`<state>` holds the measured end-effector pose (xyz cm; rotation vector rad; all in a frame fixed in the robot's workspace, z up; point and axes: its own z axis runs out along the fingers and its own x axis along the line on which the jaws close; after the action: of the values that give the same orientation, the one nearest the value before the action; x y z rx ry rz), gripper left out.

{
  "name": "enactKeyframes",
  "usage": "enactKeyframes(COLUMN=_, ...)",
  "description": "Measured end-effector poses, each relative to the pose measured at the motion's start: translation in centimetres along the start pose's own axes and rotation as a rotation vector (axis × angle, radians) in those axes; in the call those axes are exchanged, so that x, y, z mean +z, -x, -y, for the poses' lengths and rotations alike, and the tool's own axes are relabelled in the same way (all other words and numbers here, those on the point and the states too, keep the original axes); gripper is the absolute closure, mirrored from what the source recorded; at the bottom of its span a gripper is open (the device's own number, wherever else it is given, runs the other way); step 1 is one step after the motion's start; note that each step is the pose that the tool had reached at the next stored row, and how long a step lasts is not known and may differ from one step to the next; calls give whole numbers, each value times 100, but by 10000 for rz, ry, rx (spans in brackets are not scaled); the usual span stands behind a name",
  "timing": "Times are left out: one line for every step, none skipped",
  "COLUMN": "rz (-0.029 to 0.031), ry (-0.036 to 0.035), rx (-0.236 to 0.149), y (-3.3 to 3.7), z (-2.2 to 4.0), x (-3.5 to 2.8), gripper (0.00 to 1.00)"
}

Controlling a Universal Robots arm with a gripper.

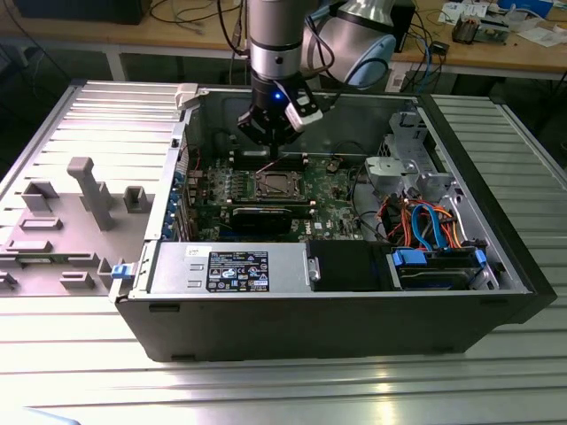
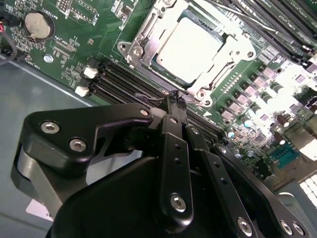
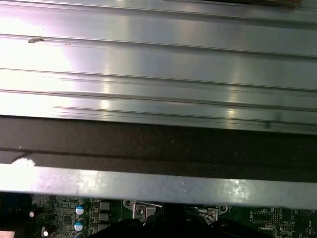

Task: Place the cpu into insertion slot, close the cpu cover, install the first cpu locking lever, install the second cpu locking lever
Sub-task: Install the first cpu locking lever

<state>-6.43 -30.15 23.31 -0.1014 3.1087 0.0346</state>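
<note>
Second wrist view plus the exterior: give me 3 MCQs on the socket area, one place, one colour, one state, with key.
1. Where is the gripper?
A. Inside the open case, over the board's edge of the socket
B. Over the grey tray outside
C. At the blue-cabled drive bay

2. What colour is the circuit board?
A. Red
B. Green
C. White

3. How does the cpu lie?
A. Seated in the insertion slot, the cpu cover down around it
B. Held in the fingers
C. Lying on the tray

Key: A, the exterior view has the arm down in the case by the socket. B, green in both views. A, the second wrist view shows the chip's top framed by the metal plate.
</note>
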Motion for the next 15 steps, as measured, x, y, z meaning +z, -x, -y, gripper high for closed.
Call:
enactKeyframes(rz=0, ry=-1, rx=9, y=2, z=-1, x=2, gripper=89)
enactKeyframes(rz=-1, ry=-3, rx=17, y=5, z=-2, x=2, gripper=89)
enactKeyframes(rz=-1, ry=-5, rx=22, y=10, z=-5, x=4, gripper=89)
enactKeyframes(rz=0, ry=-6, rx=26, y=22, z=-7, x=5, gripper=89)
enactKeyframes(rz=-1, ry=-7, rx=27, y=32, z=-11, x=6, gripper=89)
enactKeyframes(rz=0, ry=-9, rx=28, y=42, z=-13, x=8, gripper=89)
enactKeyframes(rz=0, ry=-12, rx=30, y=56, z=-14, x=12, gripper=89)
enactKeyframes(rz=0, ry=-13, rx=33, y=65, z=-13, x=15, gripper=89)
enactKeyframes(rz=-1, ry=-16, rx=42, y=82, z=-12, x=21, gripper=89)
enactKeyframes(rz=-1, ry=-17, rx=56, y=97, z=-11, x=27, gripper=89)
enactKeyframes(rz=0, ry=-17, rx=68, y=107, z=-10, x=33, gripper=89)
enactKeyframes(rz=0, ry=-16, rx=79, y=121, z=-9, x=41, gripper=89)
enactKeyframes(rz=0, ry=-18, rx=96, y=140, z=-7, x=51, gripper=89)
enactKeyframes(rz=1, ry=-21, rx=115, y=162, z=-6, x=63, gripper=89)
enactKeyframes(rz=0, ry=-26, rx=124, y=174, z=-5, x=73, gripper=89)
